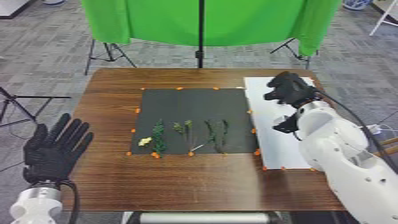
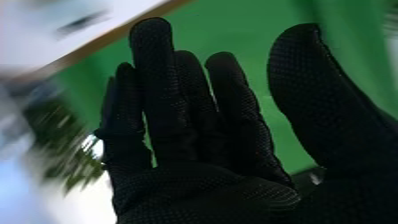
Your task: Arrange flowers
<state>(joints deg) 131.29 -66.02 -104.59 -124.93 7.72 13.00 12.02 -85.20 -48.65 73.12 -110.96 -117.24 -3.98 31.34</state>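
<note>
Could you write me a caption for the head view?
Stems lie on a dark mat beside a white sheet, the right hand over the sheet.

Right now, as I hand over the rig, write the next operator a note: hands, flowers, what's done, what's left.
Left hand: open, empty, beside the table's left edge.
Right hand: open, empty, over the white mat.
Flowers: green sprigs and a yellow bloom lie on the dark mat.
Done: no finished arrangement to see.
Left: probably, arranging those sprigs and the bloom.
</note>
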